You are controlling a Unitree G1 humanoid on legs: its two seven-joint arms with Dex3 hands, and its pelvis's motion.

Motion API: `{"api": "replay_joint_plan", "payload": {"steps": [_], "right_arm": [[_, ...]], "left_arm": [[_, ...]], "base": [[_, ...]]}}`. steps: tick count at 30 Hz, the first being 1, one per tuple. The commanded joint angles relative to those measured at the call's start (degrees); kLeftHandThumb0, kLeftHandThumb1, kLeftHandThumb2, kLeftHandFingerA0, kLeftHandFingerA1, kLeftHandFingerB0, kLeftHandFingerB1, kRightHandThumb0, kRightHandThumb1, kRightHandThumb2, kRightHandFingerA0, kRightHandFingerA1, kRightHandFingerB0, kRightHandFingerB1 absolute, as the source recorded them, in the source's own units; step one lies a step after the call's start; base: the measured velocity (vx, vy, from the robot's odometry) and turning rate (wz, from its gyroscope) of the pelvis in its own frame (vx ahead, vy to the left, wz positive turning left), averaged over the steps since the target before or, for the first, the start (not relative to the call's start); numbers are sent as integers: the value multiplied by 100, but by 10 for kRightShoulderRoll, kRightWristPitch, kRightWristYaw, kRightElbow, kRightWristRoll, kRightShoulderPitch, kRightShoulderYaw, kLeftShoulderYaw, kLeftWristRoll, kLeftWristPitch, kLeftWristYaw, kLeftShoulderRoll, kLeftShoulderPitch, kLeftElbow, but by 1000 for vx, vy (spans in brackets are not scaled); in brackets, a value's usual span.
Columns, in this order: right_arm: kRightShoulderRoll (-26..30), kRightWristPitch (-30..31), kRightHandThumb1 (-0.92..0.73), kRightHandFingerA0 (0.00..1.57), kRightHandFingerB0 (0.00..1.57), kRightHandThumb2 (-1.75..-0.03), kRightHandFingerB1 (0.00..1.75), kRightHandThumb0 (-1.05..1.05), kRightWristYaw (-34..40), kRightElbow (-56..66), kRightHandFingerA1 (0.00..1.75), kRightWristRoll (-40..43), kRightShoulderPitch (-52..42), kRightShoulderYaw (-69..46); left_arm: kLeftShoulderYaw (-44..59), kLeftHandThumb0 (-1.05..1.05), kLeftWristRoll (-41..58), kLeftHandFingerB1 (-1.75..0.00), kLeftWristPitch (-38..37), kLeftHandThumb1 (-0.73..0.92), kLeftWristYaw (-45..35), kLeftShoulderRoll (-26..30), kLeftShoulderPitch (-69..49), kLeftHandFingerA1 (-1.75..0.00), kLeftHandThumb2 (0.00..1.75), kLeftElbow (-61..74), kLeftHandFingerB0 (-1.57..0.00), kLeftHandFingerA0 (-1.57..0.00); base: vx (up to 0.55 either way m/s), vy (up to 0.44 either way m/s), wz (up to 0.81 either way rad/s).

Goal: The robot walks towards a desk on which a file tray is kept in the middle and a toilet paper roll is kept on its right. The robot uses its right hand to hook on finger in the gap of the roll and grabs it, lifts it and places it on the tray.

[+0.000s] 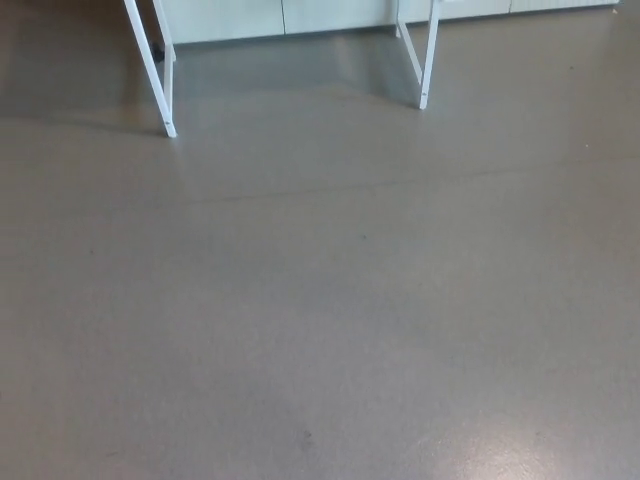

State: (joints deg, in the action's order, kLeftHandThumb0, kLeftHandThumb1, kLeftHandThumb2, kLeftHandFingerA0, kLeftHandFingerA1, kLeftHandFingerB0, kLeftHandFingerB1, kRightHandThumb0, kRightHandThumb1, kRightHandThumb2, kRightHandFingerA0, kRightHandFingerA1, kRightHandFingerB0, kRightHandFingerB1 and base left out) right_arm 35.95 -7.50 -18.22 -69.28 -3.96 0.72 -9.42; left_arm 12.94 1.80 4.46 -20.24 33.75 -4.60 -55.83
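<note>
While the robot is short of the desk, findings stand as follows:

View: grey floor [330, 320] fills nearly the whole head view, with a pale sheen low on the right.
Landmark: white desk legs, the left pair [157, 75] and the right pair [424, 60], reach down from the top edge; everything below is placed relative to them.
Beyond the legs: pale cabinet fronts [280, 15] run along the top edge, behind the frame.
Between the legs: bare floor only.
Desk top: out of frame, above the legs (only the lower frame shows).
File tray: not visible; by the task sentence it should sit on the desk top, but these pictures cannot confirm it.
Toilet paper roll: not visible either; its place cannot be told from this view.
Left hand: not in view; whether its fingers are spread or pressed together cannot be told.
Right hand: not in view; same finding for its fingers.
Step in hand: judged to be the walk toward the desk, with open floor between robot and legs.
Done: nothing of the handling, as far as can be seen.
Left: closing on the desk, hooking the roll, lifting it, setting it on the tray.
</note>
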Motion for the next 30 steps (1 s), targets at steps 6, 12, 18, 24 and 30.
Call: {"api": "replay_joint_plan", "payload": {"steps": [6,12,18,24,30], "right_arm": [[1,-19,-52,10,8,-88,24,-82,-2,-4,20,7,-8,-1],[-5,-22,-52,10,8,-88,24,-82,0,-5,20,10,-14,-5],[-10,-24,-52,10,8,-88,24,-82,1,-6,20,13,-17,-8],[-13,-25,-52,10,8,-88,24,-82,2,-6,20,14,-19,-12],[-14,-25,-52,10,8,-88,24,-82,2,-6,20,14,-17,-15]], "left_arm": [[0,-61,3,-51,4,67,-10,16,8,-55,61,-9,-40,-22],[-9,-61,-4,-52,-17,68,-16,25,12,-57,61,-15,-40,-22],[-11,-66,-3,-52,10,68,-10,28,29,-58,60,-18,-44,-24],[-20,-65,-4,-52,8,67,-12,35,43,-57,60,-27,-44,-24],[-13,-62,3,-52,11,65,-15,33,40,-56,60,-15,-42,-22]], "base": [[111,182,-11],[223,307,-5],[268,-48,9],[350,-262,25],[335,-137,6]]}}
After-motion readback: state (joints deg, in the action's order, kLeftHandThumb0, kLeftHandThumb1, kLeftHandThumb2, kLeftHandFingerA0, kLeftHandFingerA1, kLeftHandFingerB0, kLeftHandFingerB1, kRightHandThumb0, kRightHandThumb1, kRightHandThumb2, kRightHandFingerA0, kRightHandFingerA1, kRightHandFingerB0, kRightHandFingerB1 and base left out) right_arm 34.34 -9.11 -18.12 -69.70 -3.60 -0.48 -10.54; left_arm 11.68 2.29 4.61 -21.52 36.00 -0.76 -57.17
